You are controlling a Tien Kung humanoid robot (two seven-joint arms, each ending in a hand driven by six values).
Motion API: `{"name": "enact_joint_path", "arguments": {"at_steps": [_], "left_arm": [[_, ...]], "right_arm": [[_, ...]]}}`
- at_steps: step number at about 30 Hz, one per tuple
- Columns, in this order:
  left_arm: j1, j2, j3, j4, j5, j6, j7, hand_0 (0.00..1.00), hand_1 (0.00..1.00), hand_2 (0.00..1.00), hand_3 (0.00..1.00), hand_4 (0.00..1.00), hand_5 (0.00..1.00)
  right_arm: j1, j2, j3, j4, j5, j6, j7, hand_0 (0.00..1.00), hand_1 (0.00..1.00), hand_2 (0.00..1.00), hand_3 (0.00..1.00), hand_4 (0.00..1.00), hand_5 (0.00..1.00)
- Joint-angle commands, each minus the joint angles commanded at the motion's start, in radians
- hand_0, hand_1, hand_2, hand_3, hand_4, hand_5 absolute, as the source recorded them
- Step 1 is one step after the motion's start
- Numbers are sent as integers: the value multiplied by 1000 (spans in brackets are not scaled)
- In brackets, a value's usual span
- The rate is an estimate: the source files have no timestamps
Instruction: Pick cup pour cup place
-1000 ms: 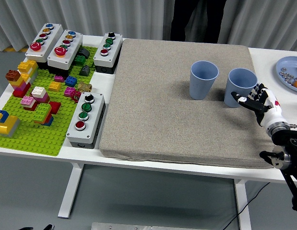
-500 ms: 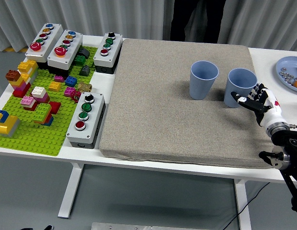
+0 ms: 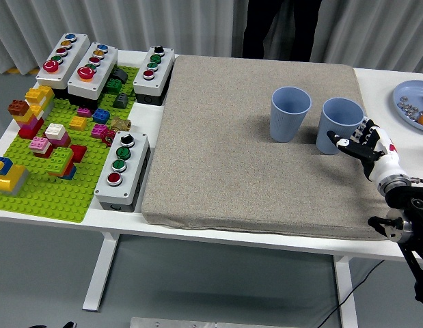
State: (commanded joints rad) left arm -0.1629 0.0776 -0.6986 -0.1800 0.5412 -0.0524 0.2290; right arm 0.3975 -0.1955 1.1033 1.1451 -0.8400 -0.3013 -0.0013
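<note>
Two light blue cups stand upright on the grey mat (image 3: 245,143). The left cup (image 3: 290,113) is near the mat's middle right, and the right cup (image 3: 338,124) stands close beside it. My right hand (image 3: 365,145) comes in from the lower right, its thumb and fingers closing around the right cup. The left arm does not show.
A blue plate (image 3: 411,101) with small items sits at the far right edge. Four button boxes (image 3: 122,171) (image 3: 154,74) (image 3: 78,61) and a green baseplate (image 3: 50,160) with coloured bricks fill the left side. A person in dark clothes (image 3: 279,31) stands at the far side.
The right cup has shifted slightly left and away; my right hand has edged up against it by a few pixels.
</note>
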Motion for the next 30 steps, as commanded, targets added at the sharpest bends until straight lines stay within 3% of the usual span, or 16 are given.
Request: {"name": "enact_joint_path", "arguments": {"at_steps": [7,11,18,30], "left_arm": [[-1,1,-3,0,0,0,0,773,787,853,733,506,971],[-1,4,-6,0,2,0,-1,773,787,854,734,506,970],[-2,8,-9,0,4,1,-2,773,787,853,733,506,970],[5,11,-6,0,0,2,0,774,787,853,733,507,972]], "right_arm": [[15,-28,1,17,-33,-9,-1,830,702,610,633,654,77],[36,-81,-25,39,-88,-32,-6,830,704,605,631,659,86],[63,-135,-100,77,-211,-64,-13,829,707,604,630,662,91],[107,-122,-168,73,-258,-77,-20,822,708,604,626,661,103]]}}
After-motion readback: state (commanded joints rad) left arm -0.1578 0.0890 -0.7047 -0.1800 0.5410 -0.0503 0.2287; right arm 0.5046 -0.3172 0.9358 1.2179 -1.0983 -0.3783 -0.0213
